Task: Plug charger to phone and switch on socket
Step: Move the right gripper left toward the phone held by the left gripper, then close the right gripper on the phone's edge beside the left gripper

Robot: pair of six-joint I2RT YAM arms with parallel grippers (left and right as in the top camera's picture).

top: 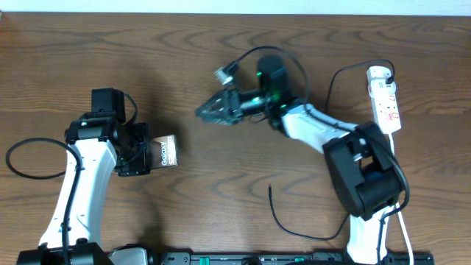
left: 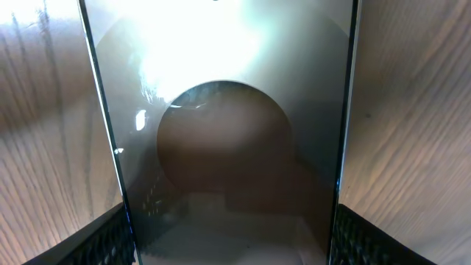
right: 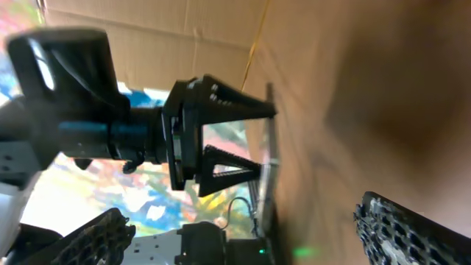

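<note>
While the left tool (top: 149, 152) clamps the phone (top: 168, 149) by its long edges, the phone's free end pokes out toward 3 o'clock, lettering up, at about 9 o'clock on the counter (top: 221, 206). Its wrist view is filled by the phone's shiny screen, with a ribbed finger (left: 103, 239) pressed against each dark edge.

The right tool (top: 206, 112) hangs just past centre toward 12 o'clock, pointing to 9 o'clock, jaws spread wide and holding nothing. It is blurred from above. Its own camera shows both pads far apart at the frame's lower corners, and beyond them the left tool with the phone seen edge-on.

The charger (top: 271, 193) lies loose on the counter. Its free tip sits at about 5 o'clock from centre, well apart from phone and tools, and the cable loops toward the right arm's base. The socket (top: 385, 103) lies at 2 o'clock, long axis running 12 to 6, with a black lead entering its far end.
</note>
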